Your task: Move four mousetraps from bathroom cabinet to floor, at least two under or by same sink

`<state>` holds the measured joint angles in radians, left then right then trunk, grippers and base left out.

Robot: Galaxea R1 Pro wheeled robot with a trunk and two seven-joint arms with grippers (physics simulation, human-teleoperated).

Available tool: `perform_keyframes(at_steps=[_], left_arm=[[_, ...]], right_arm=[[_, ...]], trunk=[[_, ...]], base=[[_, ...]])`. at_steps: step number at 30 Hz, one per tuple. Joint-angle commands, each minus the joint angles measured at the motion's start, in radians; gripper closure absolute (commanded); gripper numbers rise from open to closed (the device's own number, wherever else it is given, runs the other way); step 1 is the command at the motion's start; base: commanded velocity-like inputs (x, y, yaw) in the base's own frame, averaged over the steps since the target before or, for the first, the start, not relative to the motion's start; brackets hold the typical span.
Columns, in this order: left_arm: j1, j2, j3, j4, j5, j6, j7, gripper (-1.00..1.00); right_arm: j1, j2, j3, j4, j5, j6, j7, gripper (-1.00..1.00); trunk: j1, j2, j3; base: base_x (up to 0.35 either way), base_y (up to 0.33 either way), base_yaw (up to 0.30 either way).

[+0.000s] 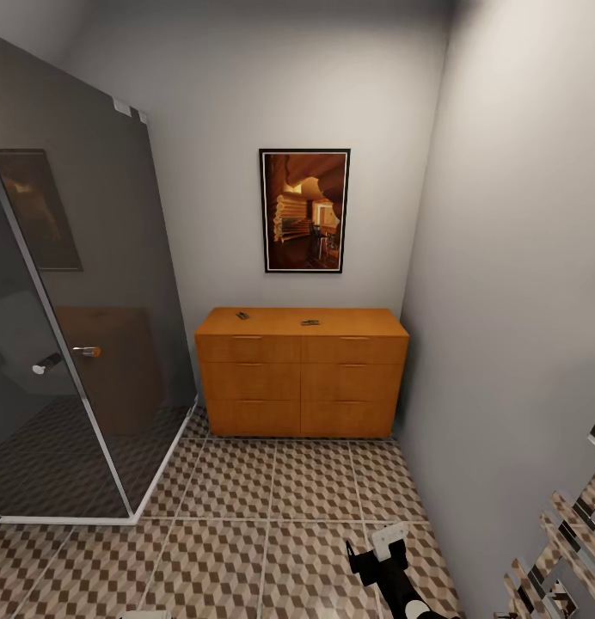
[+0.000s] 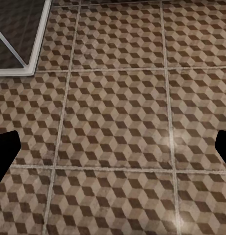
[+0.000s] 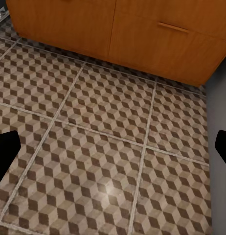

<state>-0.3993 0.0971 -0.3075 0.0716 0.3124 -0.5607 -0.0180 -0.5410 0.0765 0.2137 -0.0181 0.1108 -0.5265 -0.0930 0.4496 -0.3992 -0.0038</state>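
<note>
the right gripper (image 1: 379,550) is being seen lowest in the head view, well above the bathroom floor (image 1: 246,516). in the right wrist view its dark fingertips (image 3: 5,154) are being shown wide apart at the 2 edges, with nothing but tile between them. the left gripper (image 2: 113,152) is being shown the same way in the left wrist view: fingertips (image 2: 4,155) spread wide, nothing being held, only patterned tile below.

beyond the right gripper, bare floor is being crossed by pale grout lines up to the foot of the cabinet (image 1: 302,378), which is standing against the far wall, well apart from both grippers. 2 mousetraps are being made out on its flat top: 1 (image 1: 242,315) toward the left, lying at a slant, and 1 (image 1: 310,322) near the middle, its long axis lying roughly across the view. they are too small for detail to be told; other traps cannot be picked out.

the traps are lying ahead and above the grippers. the right arm is being judged the nearer, so an approach and a raised reach are being called for.

a glass shower enclosure (image 1: 65,327) is standing to the left, a grey wall (image 1: 521,301) is closing the right, a chrome rail (image 1: 564,550) is hanging on it, and a framed picture (image 1: 304,211) is hanging above the cabinet.
</note>
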Motion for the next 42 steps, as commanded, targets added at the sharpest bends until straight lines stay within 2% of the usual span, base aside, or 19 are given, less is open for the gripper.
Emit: perform_keyframes(at_steps=[1, 42], left_arm=[[-0.001, 0.000, -0.008, 0.004, 0.008, -0.005, -0.002, -1.00], [-0.001, 0.000, -0.008, 0.004, 0.008, -0.005, -0.002, -1.00]], right_arm=[[0.000, 0.000, 0.003, 0.001, 0.010, -0.001, -0.010, -1.00], [0.000, 0.000, 0.003, 0.001, 0.010, -0.001, -0.010, -1.00]], trunk=[[0.000, -0.001, 0.000], [0.000, -0.001, 0.000]], base=[[0.000, 0.000, 0.000], [0.000, 0.000, 0.000]])
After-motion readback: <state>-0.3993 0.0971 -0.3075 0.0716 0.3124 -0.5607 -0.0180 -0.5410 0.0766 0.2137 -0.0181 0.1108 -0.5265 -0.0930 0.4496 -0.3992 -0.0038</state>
